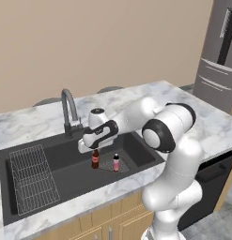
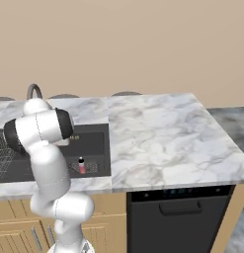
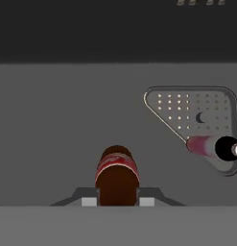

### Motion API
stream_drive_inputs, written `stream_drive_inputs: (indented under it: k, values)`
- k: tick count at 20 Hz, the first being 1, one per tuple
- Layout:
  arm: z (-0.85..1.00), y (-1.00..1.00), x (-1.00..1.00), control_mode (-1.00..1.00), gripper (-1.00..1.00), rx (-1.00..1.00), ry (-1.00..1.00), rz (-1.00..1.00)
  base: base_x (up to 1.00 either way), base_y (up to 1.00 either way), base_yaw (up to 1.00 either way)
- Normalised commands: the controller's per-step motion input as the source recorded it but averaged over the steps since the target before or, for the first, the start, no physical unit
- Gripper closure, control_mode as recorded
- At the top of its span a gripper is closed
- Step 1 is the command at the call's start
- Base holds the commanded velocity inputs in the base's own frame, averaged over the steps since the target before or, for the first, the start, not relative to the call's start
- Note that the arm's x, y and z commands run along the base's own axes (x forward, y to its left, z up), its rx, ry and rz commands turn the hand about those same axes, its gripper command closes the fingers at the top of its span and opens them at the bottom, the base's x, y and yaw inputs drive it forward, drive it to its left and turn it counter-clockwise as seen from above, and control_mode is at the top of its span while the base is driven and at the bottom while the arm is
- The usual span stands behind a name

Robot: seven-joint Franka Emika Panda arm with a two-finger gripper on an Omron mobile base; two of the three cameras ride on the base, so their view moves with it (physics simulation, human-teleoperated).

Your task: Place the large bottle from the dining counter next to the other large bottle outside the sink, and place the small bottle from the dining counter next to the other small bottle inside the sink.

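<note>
The gripper (image 3: 118, 199) is reaching down into the sink (image 1: 23, 152), its fingers clamping narrowly on the small bottle (image 1: 95, 159), a tiny brown one with a red label, which is hanging upright at the basin floor; whether it is touching the floor cannot be told. Just beside it the other small bottle (image 1: 116, 162), pink with a dark top, is standing on the perforated drain plate (image 3: 187, 110). The curved faucet (image 1: 69, 110) is rising behind the basin
</note>
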Motion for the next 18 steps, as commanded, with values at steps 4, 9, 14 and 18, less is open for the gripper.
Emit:
stream_drive_inputs:
  k: [4, 9, 14, 18]
  values:
    - [-0.32, 0.02, 0.47, -1.0, 1.0, 0.0, 0.0, -0.07, 0.0, 0.0, 0.0]
    - [-0.29, 0.29, 0.51, -1.0, 1.0, 0.0, 0.0, -0.08, 0.0, 0.0, 0.0]
    - [-0.19, 0.37, 0.27, -1.0, 1.0, 0.0, 0.0, -0.1, 0.0, 0.0, 0.0]
    - [-0.17, 0.2, 0.03, -1.0, 1.0, -0.03, 0.03, -0.13, 0.0, 0.0, 0.0]
